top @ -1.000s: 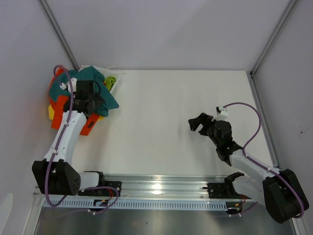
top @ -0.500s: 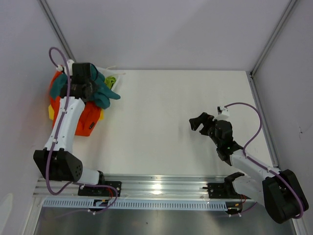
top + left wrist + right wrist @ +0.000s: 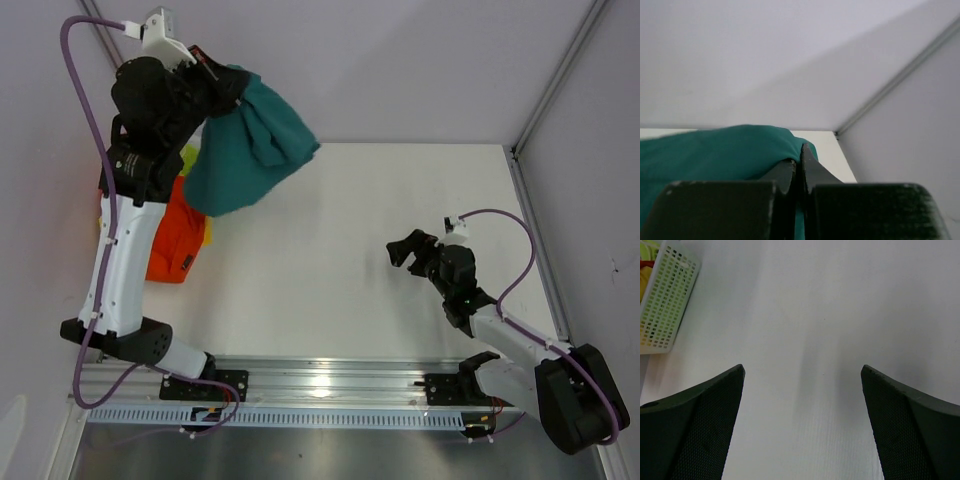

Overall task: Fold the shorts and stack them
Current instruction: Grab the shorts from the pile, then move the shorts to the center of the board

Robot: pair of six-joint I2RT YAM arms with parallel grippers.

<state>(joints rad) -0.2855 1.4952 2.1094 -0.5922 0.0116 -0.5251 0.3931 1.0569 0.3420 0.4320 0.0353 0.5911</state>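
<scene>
The teal shorts [image 3: 248, 148] hang in the air at the back left, pinched at their top by my left gripper [image 3: 222, 80], which is raised high and shut on the cloth. In the left wrist view the teal shorts [image 3: 715, 152] bunch over the closed fingertips of the left gripper [image 3: 800, 160]. Orange shorts [image 3: 172, 240] lie below on the table's left side, with a bit of yellow-green cloth [image 3: 188, 158] behind the arm. My right gripper [image 3: 405, 250] hovers low over the right half of the table, open, with bare table between its fingers [image 3: 705, 410].
A white plastic basket [image 3: 662, 297] with yellowish cloth inside shows at the far left of the right wrist view. Grey walls and metal frame posts [image 3: 560, 75] close in the table at the back and sides.
My left gripper closed on the teal shorts in the pile and lifted them high and to the right, off the orange pair. The right arm has stayed still.
</scene>
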